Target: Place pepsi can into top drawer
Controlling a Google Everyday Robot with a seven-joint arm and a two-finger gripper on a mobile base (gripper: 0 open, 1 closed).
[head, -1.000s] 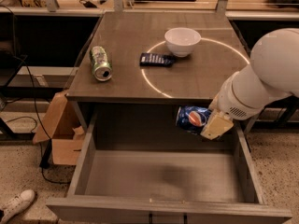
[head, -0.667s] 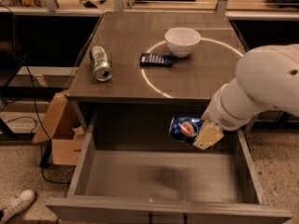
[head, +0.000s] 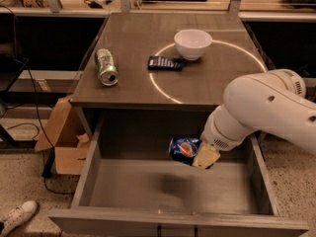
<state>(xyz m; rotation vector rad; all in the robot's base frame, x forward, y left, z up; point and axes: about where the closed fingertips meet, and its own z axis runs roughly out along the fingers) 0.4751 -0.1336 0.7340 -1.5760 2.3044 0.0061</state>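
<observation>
The top drawer point(head: 98, 154) is pulled fully open below the table front, its grey-brown inside bare. The pepsi can point(head: 183, 149), dark blue with the round red-white-blue logo, hangs on its side above the back middle of the drawer's inside. My gripper point(head: 198, 154) comes in from the right on the white arm point(head: 266, 107) and is shut on the can; a tan fingertip point(head: 205, 157) shows against the can's right end. The can casts a shadow on the drawer floor below it.
On the table top point(head: 217, 83) lie a green-and-silver can point(head: 106, 66) on its side at the left, a flat dark-blue packet point(head: 165, 63) and a white bowl point(head: 193, 43). A cardboard box point(head: 64, 142) stands on the floor left of the drawer. A white shoe point(head: 17, 216) shows at lower left.
My gripper has carried the pepsi can leftward and lower, from the drawer's right back corner toward the middle of the open drawer.
</observation>
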